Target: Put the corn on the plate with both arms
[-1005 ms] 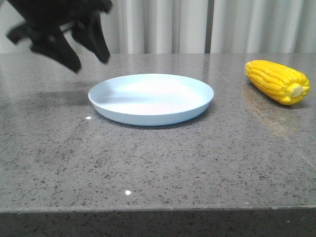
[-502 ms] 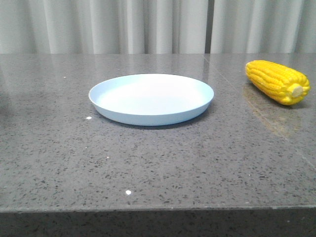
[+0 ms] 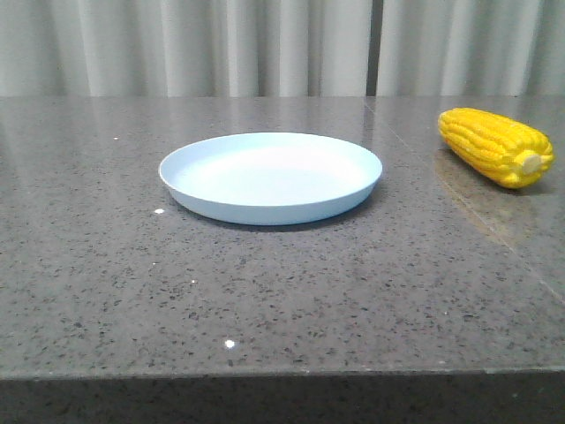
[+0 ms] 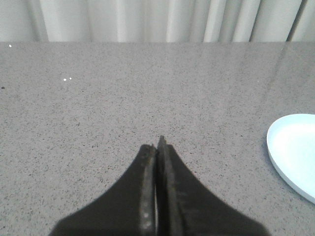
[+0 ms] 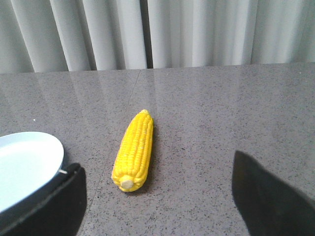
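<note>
The corn [image 3: 496, 146] lies on its side on the grey speckled worktop [image 3: 265, 291], toward the right edge and nearer the far edge than the front one, its pale stub end pointing toward the front right. The plate [image 3: 270, 177] sits near the middle of the worktop, well apart from the corn, with nothing on it.

In the right wrist view the right gripper [image 5: 157, 196] has its jaws spread wide apart, and the corn [image 5: 134, 149] lies ahead of the gap between them, closer to the left-hand finger, touching neither. A slice of the plate [image 5: 29, 167] shows beside that finger.

In the left wrist view the left gripper [image 4: 156, 162] has its jaws pressed together with nothing between them, above bare worktop; only the plate's rim [image 4: 295, 152] shows at the side, and the corn is out of that view.

The front view shows plate and corn together but neither arm; the wrist views alone show the jaws. Pale curtains [image 3: 265, 44] hang behind the far edge.
</note>
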Available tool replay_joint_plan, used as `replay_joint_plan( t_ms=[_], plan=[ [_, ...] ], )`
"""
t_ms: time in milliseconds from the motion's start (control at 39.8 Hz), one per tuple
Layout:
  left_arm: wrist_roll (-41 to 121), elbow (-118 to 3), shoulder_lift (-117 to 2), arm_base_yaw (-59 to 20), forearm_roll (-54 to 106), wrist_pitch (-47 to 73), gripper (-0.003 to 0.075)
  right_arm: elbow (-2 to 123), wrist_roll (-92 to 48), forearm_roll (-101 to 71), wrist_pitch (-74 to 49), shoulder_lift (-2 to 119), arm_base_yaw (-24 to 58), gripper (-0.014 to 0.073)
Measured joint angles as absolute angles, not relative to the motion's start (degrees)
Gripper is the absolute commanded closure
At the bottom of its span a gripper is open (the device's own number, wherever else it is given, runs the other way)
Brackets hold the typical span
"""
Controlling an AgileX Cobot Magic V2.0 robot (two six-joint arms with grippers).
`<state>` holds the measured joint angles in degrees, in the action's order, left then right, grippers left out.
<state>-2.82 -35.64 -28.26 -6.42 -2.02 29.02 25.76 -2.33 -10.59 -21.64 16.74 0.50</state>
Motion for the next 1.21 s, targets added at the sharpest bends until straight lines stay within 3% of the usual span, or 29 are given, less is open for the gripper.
replay_joint_plan(
  t_ms=[327,904,1055,1206],
  plan=[
    [-2.82,-24.36,-11.67,-6.53,-2.24,24.42,0.0741,25.76,-2.33,-10.59,-21.64,16.74,0.5,-0.003],
    [-2.82,-22.99,-10.68,-6.53,-2.37,23.84,0.0741,25.79,-2.33,-11.0,-19.03,17.03,0.5,-0.0027],
    [-2.82,-22.99,-10.68,-6.53,-2.37,23.84,0.0741,29.16,-2.33,-11.15,-18.09,23.18,0.5,-0.0027],
    [-2.82,-22.99,-10.68,-6.53,-2.37,23.81,0.0741,37.16,-2.33,-11.15,-20.56,36.87,0.5,-0.0027]
  ],
)
